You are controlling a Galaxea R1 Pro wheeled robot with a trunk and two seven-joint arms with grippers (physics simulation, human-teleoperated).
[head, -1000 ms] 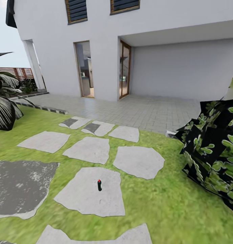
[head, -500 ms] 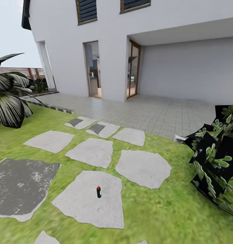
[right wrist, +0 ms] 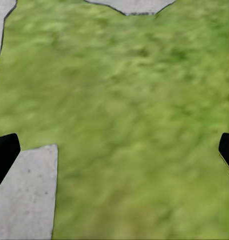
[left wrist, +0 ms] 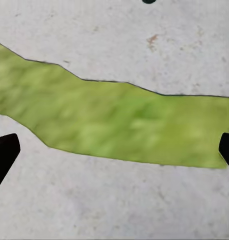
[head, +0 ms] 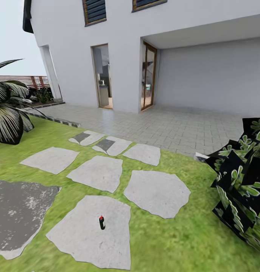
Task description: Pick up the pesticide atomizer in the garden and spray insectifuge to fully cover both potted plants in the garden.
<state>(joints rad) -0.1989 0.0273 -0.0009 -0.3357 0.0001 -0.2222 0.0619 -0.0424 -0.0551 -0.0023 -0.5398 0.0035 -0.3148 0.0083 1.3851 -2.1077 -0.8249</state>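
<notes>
The slim dark bottle with a red tip (head: 101, 222) now sits nearer on its grey stepping stone (head: 88, 241) than before, so the robot is closing in, both grippers wide open and empty.

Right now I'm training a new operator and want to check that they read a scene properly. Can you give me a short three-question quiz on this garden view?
1. Multiple choice: the small dark item with a red tip stands on A) the grass, B) a stepping stone, C) the tiled terrace.
2. True or false: the left hand and the right hand are both shut on something.
3. Fill in: in the head view, the leafy bush sits at the picture's ___ edge.

Key: 1 B. 2 False: both hands are open and hold nothing, with only ground between their fingertips. 3 right.
</notes>
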